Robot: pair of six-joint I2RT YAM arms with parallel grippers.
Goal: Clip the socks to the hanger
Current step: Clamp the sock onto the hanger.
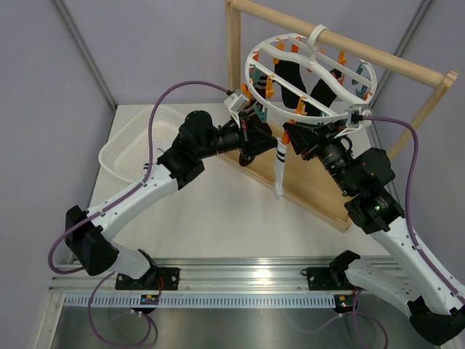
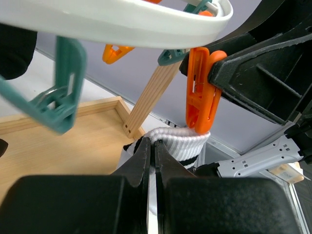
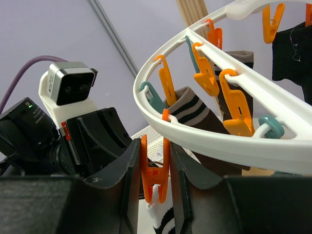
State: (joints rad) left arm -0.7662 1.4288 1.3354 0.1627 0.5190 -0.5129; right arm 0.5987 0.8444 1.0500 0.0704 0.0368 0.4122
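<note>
We are at the near rim of the hanger (image 3: 229,141), which hangs by its hook from the wooden stand (image 1: 341,43). Dark socks (image 1: 290,76) are already pegged inside the ring, so we judge the task to be partly done.

The striped sock (image 2: 180,141) is directly beneath that near rim. Its cuff is raised to the mouth of one orange clip (image 2: 199,97), and its foot hangs free below the hanger, above the worktop (image 1: 232,211). The left fingers (image 2: 146,155) are clenched tight on the cuff edge just under the clip. They hold it there because soft fabric sags, and only a pinched, lifted edge can be fed into so narrow a mouth.

The right fingers (image 3: 135,170) come from the opposite side of the rim and grasp the clip by its upper handles, one finger on each flank. Squeezing there is what spreads the mouth, and it also stops the dangling clip from swinging away.

White fabric shows at the clip's lower end, but we cannot tell whether the bite has closed on it. We think the right fingers should let go first. The risk is that the cuff slips out if the left fingers release too early.

The basket (image 1: 138,142) sits well to the left of the hanger.
</note>
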